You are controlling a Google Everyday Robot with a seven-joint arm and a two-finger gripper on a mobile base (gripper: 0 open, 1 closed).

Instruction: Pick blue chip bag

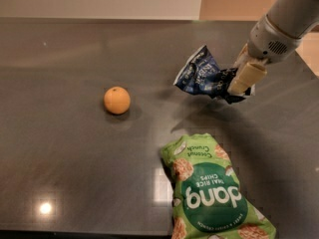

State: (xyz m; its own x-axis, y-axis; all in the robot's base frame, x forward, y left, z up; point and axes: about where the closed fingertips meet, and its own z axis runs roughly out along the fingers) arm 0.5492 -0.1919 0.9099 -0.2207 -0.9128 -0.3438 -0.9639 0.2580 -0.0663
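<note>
The blue chip bag (205,76) is a small crumpled navy foil bag with white lettering. It hangs in the air above the dark table (75,163), right of centre, with its shadow on the surface below. My gripper (241,83) comes in from the upper right and is shut on the bag's right end. A cream-coloured finger (245,77) shows in front of the bag.
A larger green "dang" rice chips bag (212,190) lies flat at the front, below the lifted bag. An orange (117,100) sits on the table to the left. The table's front edge runs along the bottom of the view.
</note>
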